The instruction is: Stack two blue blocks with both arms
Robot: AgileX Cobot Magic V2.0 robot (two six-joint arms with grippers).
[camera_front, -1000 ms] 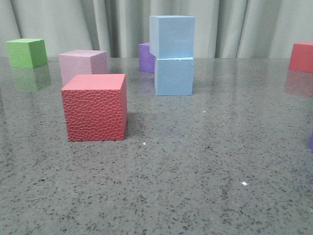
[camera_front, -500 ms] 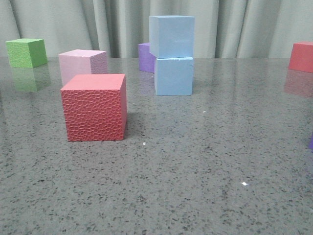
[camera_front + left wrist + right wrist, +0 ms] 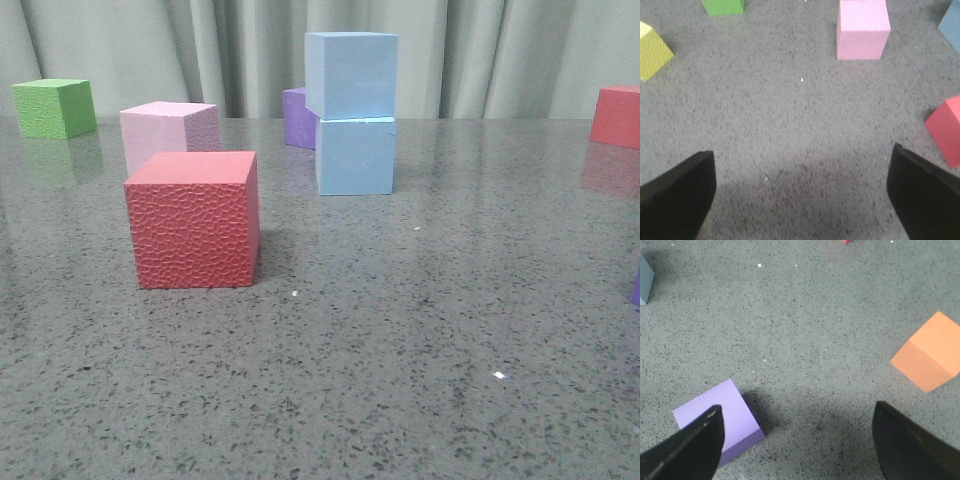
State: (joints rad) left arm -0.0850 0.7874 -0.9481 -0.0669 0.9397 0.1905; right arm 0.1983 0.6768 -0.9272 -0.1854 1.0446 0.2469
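Blue blocks sit one on top of the other in the upper middle of the front view: the top blue block [image 3: 351,74] rests on the bottom blue block [image 3: 355,155], turned a little and hanging over its left edge. Only the bottom one stands on the gray counter [image 3: 420,330]. The left fingers [image 3: 800,197] and right fingers [image 3: 795,442] are spread wide and hold nothing. Neither is near the stack. No words or labels show on any cube.

My left pincer [image 3: 800,195] spread wide above bare speckled grey counter [image 3: 790,125], matte pale pink cube [image 3: 863,29] ahead, green cube [image 3: 723,6], yellow cube [image 3: 652,50], red cube [image 3: 946,131] at edges.
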